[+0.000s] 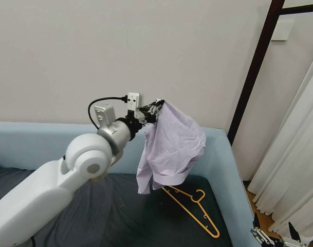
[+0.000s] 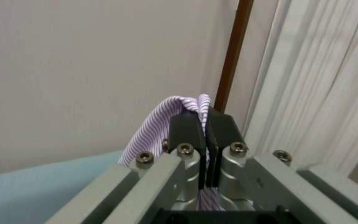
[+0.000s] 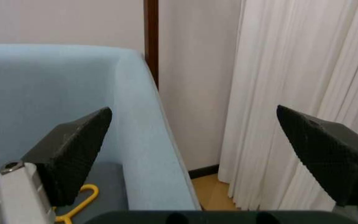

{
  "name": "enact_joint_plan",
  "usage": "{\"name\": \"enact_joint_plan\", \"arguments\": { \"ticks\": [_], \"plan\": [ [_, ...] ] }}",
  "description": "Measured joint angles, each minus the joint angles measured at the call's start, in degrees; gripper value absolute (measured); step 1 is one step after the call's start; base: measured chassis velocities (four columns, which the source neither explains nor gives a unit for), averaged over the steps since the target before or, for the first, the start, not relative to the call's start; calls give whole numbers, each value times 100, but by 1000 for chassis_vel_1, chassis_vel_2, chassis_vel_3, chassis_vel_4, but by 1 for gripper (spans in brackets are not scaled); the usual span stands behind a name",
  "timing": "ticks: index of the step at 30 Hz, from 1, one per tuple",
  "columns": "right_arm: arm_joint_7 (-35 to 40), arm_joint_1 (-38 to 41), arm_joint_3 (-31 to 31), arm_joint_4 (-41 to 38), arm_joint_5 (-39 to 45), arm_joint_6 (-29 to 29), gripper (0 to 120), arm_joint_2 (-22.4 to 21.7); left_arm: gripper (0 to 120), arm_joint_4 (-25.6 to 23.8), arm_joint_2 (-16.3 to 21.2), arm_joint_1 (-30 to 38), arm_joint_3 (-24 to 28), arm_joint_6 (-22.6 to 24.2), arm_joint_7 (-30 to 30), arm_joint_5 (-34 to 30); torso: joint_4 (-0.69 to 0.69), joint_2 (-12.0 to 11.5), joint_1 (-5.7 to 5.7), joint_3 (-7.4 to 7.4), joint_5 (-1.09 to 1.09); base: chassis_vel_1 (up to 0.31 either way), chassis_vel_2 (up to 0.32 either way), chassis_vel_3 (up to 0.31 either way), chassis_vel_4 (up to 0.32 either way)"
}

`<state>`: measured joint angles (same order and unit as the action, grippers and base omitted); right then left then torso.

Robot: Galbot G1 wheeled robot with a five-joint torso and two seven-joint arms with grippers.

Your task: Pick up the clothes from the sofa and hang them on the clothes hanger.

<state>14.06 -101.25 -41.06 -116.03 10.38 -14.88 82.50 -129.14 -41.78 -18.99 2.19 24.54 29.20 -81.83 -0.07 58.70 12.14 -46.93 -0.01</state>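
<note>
1. Shirt (image 1: 169,149) hangs in the air above the sofa (image 1: 220,154); its top fold is pinched between the pressed-together jaws of the left gripper (image 1: 155,109).
2. Hanger (image 1: 195,206) lies on the seat; one end is hidden behind the shirt.
3. Right gripper (image 3: 195,112) sits low by the sofa's end; fingers spread wide.

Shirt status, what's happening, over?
Left claw shut on striped shirt, held above sofa. Right claw open, low by sofa's end. Yellow hanger lies on seat below.
</note>
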Motion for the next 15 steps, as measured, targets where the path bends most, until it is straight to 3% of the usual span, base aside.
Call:
{"name": "enact_joint_plan", "arguments": {
  "ticks": [5, 15],
  "plan": [
    [43, 136, 24, 76, 26, 54, 100, -21, 0, -578, 345, -413, -258, 21, -9, -241, 0, 0, 0, 0, 1, 0, 0, 0, 0],
    [145, 227, -41, 168, 72, 104, 100, -12, 0, -1089, 85, -1085, -98, -246, -191, -862, -2, 0, 0, 0, 2, 0, 0, 0, 0]
  ]
}}
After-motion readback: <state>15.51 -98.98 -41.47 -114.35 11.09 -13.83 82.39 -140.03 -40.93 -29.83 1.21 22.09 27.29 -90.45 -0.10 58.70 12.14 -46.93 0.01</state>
